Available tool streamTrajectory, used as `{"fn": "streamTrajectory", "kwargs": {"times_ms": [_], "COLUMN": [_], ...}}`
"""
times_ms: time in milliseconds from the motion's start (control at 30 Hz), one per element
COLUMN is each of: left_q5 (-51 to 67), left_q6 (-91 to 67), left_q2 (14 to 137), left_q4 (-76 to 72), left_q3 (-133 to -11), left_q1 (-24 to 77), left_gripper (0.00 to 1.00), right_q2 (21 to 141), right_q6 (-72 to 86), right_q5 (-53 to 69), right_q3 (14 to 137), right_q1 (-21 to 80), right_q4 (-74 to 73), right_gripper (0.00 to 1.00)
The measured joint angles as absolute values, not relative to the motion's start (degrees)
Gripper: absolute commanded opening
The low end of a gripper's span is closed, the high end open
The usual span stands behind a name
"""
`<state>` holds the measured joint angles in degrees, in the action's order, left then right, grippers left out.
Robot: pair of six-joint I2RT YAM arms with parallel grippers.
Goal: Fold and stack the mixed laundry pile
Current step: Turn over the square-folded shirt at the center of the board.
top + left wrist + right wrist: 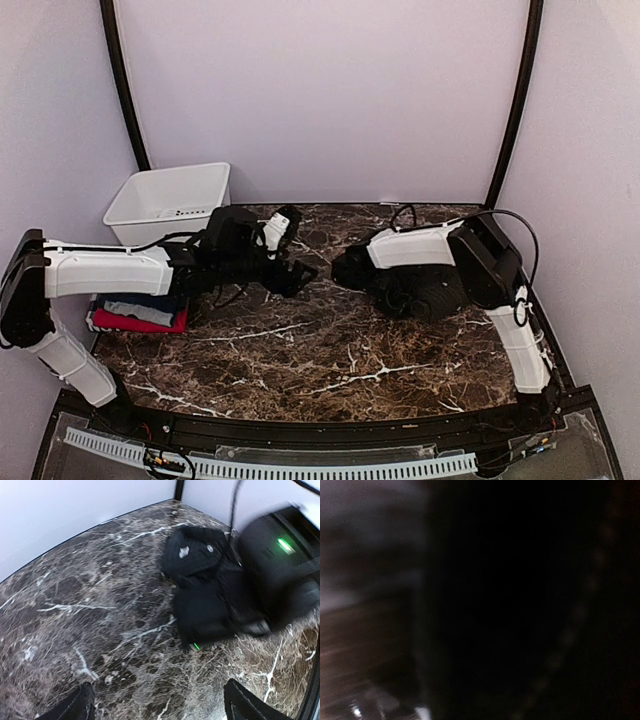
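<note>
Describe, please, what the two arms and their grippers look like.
Both the left arm and right arm have glossy white shells with black joints and wrists. Thin black cables loop along them. The left gripper and right gripper are black, with dark jaws. A small green light glows on the right arm's black housing.

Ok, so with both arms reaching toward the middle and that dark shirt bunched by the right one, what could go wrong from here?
The open left gripper and the shut right gripper nearly meet mid-table; reaching for the dark shirt could knock them together. The right wrist view is almost black, so any hold on the bunched cloth can't be checked, and it might drag as a wad. The left arm passes over the folded stack and could disturb it.
</note>
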<state>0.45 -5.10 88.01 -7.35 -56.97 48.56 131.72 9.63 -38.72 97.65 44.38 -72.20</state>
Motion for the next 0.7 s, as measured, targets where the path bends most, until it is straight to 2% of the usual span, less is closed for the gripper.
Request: {"fn": "streamTrajectory", "kwargs": {"times_ms": [167, 200, 233, 333, 500, 600, 700], "left_q5": [1.32, 1.23, 1.19, 0.60, -0.54, -1.04, 0.38], "left_q6": [-12.14, -13.32, -14.37, -17.26, -21.96, -24.27, -25.63], "left_q2": [81.10, 79.57, 78.17, 74.43, 69.84, 69.58, 71.70], "left_q4": [-5.17, -4.64, -4.10, -2.92, -1.76, -0.73, -0.34], "left_q3": [-53.82, -53.45, -53.17, -52.51, -52.01, -52.01, -52.16], "left_q1": [41.87, 41.43, 41.34, 41.01, 38.92, 37.43, 36.73], "left_gripper": [0.88, 0.88, 0.88, 0.91, 0.94, 0.94, 0.92], "right_q2": [134.10, 134.50, 134.87, 135.31, 132.22, 126.34, 115.46], "right_q6": [13.21, 13.82, 14.31, 16.01, 17.04, 16.34, 15.11], "right_q5": [-32.84, -31.62, -30.57, -27.77, -18.70, -12.36, -5.65], "right_q3": [104.73, 106.04, 107.20, 109.60, 111.46, 110.39, 105.60], "right_q1": [54.08, 54.89, 55.55, 57.25, 59.42, 60.12, 58.83], "right_q4": [-75.70, -75.68, -75.72, -75.75, -71.77, -66.30, -57.84], "right_gripper": [0.00, 0.06, 0.20, 0.54, 0.79, 0.81, 0.79]}}
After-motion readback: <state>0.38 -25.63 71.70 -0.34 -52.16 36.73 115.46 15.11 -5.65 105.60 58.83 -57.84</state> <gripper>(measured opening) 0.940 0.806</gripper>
